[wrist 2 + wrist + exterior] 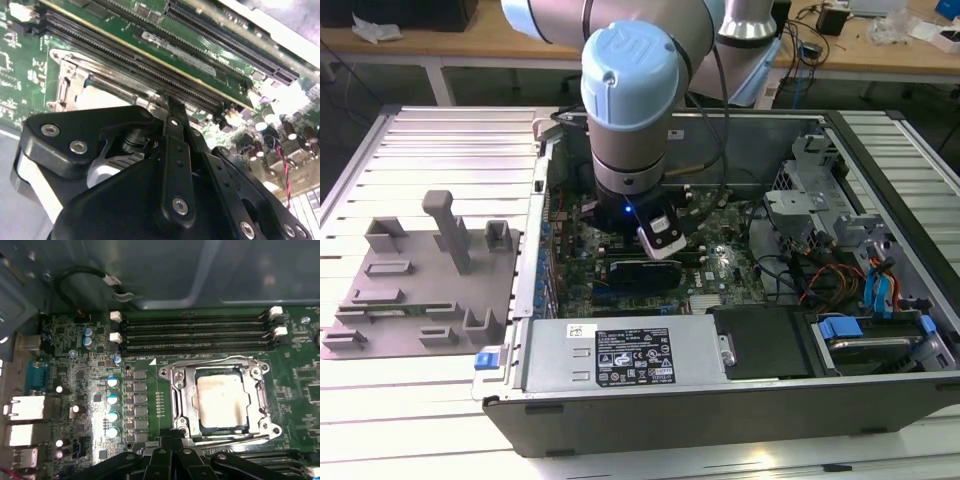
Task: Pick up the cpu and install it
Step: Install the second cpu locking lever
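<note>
The cpu (222,400), a pale silvery square chip, lies flat inside the metal socket frame (181,400) on the green motherboard (75,370) in the first wrist view. My gripper (172,440) hovers at the socket's near edge, its black fingers pressed together with nothing seen between them. In the second wrist view the gripper (170,102) tapers to a narrow tip beside the socket frame (67,85). In the exterior view the arm reaches down into the open computer case, and the gripper (655,250) is low over the board.
Memory slots (195,332) run along the far side of the socket. A grey fixture tray (420,290) with posts lies on the slatted table at the exterior view's left. A power supply (620,355), drive bays (880,300) and loose cables crowd the case.
</note>
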Tool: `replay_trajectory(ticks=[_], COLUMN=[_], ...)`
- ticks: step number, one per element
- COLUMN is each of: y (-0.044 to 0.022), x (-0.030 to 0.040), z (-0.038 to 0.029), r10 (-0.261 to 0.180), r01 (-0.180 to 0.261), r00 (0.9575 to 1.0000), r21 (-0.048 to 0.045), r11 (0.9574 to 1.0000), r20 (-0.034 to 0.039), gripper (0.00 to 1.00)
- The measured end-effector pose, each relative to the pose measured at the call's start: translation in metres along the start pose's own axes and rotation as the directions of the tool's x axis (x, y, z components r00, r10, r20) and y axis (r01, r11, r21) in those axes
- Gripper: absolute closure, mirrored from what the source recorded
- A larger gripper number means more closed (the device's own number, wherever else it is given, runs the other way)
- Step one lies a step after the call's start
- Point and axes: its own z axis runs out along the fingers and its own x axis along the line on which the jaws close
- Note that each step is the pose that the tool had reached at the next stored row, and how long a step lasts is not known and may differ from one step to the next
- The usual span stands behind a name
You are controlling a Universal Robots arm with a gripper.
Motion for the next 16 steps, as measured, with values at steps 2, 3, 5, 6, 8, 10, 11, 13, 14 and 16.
replay_trajectory(ticks=[2, 3, 5, 6, 8, 10, 11, 13, 14, 16], y=[0.002, 0.0034, 0.004, 0.0045, 0.0097, 0.0131, 0.0146, 0.0195, 0.0274, 0.0341], x=[-0.0003, -0.0003, -0.0007, -0.0008, -0.0013, -0.006, -0.0108, -0.027, -0.034, -0.0344], z=[-0.0076, -0.012, -0.013, -0.0129, -0.0116, -0.0104, -0.0098, -0.0079, -0.0056, -0.0038], r10=[0.0, 0.0, -0.002, -0.003, -0.003, -0.002, -0.001, 0.0, -0.001, -0.002], r01=[0.0, 0.0, 0.002, 0.003, 0.003, 0.002, 0.001, -0.001, 0.0, 0.0], r00=[1.0, 1.0, 1.0, 1.0, 1.0, 1.0, 1.0, 1.0, 1.0, 1.0], r21=[0.0016, 0.0102, 0.0622, 0.0839, 0.1009, 0.1087, 0.1135, 0.131, 0.152, 0.1654], r11=[1.0, 0.9999, 0.9981, 0.9965, 0.9949, 0.9941, 0.9935, 0.9914, 0.9884, 0.9862], r20=[0.0001, 0.0006, 0.0031, 0.0043, 0.0052, 0.0061, 0.0066, 0.008, 0.0091, 0.0097], gripper=[0.89, 0.89, 0.89, 0.89, 0.89, 0.89, 0.89, 0.89, 0.89, 0.89])
